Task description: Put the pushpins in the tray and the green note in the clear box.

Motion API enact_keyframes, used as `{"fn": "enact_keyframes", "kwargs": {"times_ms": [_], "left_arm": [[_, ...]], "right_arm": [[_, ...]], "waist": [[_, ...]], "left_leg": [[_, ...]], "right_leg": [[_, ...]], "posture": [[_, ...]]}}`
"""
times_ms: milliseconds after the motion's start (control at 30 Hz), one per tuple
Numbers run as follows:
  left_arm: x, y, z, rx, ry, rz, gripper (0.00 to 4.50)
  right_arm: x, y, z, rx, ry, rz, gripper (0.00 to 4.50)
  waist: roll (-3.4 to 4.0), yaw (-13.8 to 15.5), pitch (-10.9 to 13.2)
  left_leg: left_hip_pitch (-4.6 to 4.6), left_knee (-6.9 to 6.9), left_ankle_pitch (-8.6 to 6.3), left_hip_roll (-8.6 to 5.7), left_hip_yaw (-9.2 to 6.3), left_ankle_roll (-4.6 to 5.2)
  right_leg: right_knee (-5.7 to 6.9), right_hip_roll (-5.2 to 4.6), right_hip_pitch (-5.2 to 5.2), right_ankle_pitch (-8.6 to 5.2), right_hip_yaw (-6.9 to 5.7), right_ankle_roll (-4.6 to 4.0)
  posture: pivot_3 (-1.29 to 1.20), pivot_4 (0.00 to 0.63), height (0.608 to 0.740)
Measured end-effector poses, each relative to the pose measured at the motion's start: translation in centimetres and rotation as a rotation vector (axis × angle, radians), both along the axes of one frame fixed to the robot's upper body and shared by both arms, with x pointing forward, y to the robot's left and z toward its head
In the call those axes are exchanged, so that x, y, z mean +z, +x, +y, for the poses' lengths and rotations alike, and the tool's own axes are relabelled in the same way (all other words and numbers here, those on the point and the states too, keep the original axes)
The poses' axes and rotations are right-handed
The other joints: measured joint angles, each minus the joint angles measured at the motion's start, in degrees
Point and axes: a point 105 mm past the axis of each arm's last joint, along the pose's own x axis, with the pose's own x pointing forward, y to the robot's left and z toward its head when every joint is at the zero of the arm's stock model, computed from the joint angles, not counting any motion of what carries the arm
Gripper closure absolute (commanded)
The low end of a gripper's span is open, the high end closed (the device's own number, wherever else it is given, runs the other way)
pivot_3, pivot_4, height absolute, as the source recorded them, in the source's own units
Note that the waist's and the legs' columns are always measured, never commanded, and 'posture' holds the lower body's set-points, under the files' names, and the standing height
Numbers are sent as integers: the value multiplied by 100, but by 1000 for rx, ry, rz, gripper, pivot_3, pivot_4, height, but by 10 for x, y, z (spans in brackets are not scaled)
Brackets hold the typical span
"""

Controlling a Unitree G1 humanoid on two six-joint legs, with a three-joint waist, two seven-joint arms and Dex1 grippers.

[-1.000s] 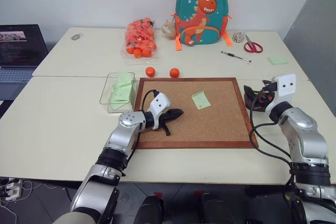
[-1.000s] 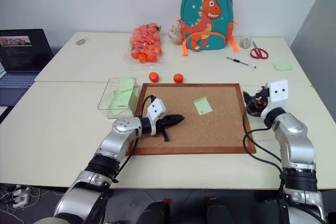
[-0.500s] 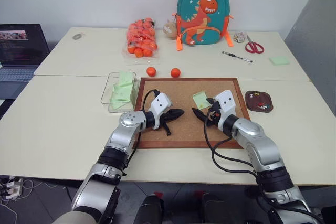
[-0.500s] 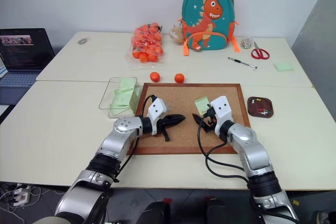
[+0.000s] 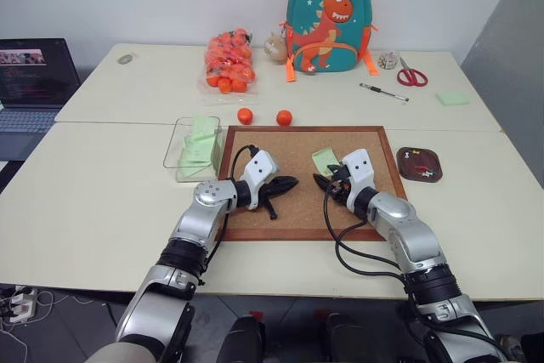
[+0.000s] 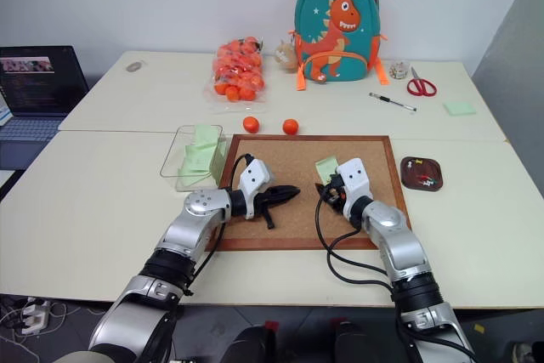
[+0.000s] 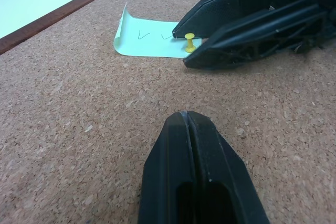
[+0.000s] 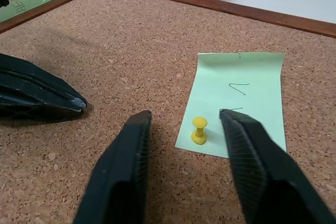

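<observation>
the cork board [image 5: 306, 183] lies at the centre of the head views on the pale bench [image 5: 102, 201], and both arms reach onto it. the left pincer [image 5: 286, 183] rests low over the cork left of centre, its two black fingers pressed together. the right pincer [image 8: 184, 129] sits just right of centre with its fingers spread, one on each side of a yellow pushpin [image 8: 199, 130] without touching it. that pin stands upright through the near edge of the green note [image 8: 239, 98], which lies flat on the cork with one far corner curling up. the tray [image 5: 419, 164] sits on the bench just right of the board's frame, with a few small pushpins [image 5: 418, 159] in it. the clear box [image 5: 192, 146] stands against the board's left edge, holding green slips. two orange balls [image 5: 263, 116] lie just above the board.
</observation>
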Motion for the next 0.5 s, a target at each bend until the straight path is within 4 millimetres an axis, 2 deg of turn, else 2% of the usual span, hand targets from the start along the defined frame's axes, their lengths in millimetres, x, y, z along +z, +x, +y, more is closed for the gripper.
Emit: {"fn": "enact_keyframes", "kwargs": {"times_ms": [233,500], "left_arm": [[0,0,0,0,0,0,4500],[0,0,0,0,-1,0,4500]], "right_arm": [[3,1,-3,-12,9,-11,4394],[3,1,-4,-13,9,-12,4488]], "waist": [[0,0,0],[0,-1,0]], "left_leg": [[0,0,0,0,0,0],[0,0,0,0,0,0]], "right_leg": [[0,0,0,0,0,0],[0,0,0,0,0,0]], "posture": [[0,150,740],[0,150,740]]}}
